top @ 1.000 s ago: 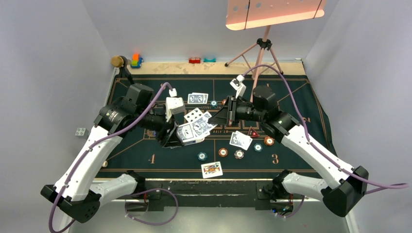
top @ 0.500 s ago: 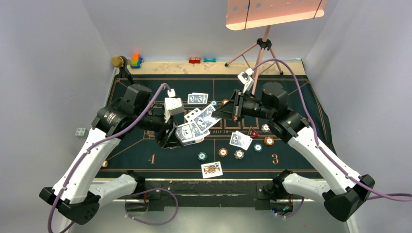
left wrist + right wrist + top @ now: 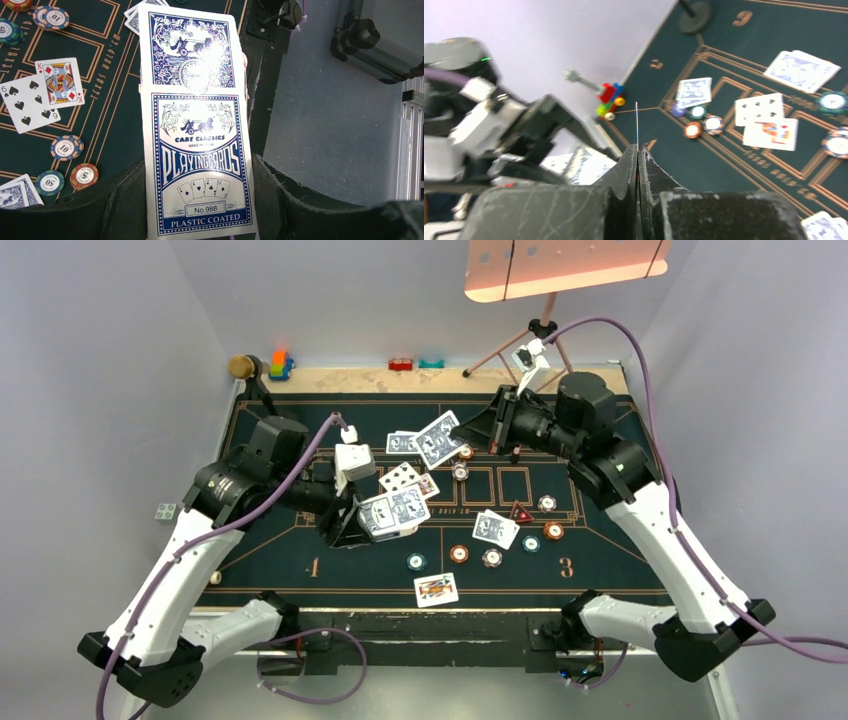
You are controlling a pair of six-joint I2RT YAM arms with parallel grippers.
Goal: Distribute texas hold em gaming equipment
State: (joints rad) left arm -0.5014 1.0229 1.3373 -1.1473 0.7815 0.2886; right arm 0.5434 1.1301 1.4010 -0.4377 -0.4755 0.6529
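My left gripper [image 3: 362, 527] hangs over the left middle of the green mat, shut on a blue-and-white playing card box [image 3: 200, 170] with blue-backed cards [image 3: 189, 47] sticking out of its top. Over the far middle of the mat, my right gripper [image 3: 480, 434] is shut on a single blue-backed card [image 3: 440, 439]. That card shows only as a thin edge [image 3: 636, 122] above the closed jaws [image 3: 637, 150] in my right wrist view. Two face-up cards [image 3: 403, 478] lie on the mat. A face-down pair [image 3: 404, 443] lies near the back and another pair [image 3: 495, 528] at the right. Chips [image 3: 459, 553] and a red triangle marker [image 3: 521, 512] lie nearby.
One face-up card [image 3: 436, 588] lies by the mat's [image 3: 290, 550] near edge. Toy blocks [image 3: 280, 365] and a brass-coloured object [image 3: 243, 366] stand at the back left. A pink tripod [image 3: 535, 345] under a lamp panel stands at the back right. A small white block [image 3: 165, 511] lies left of the mat.
My right gripper closed on one card at the deck and carried it up and toward the back of the mat. The left arm and its box barely moved.
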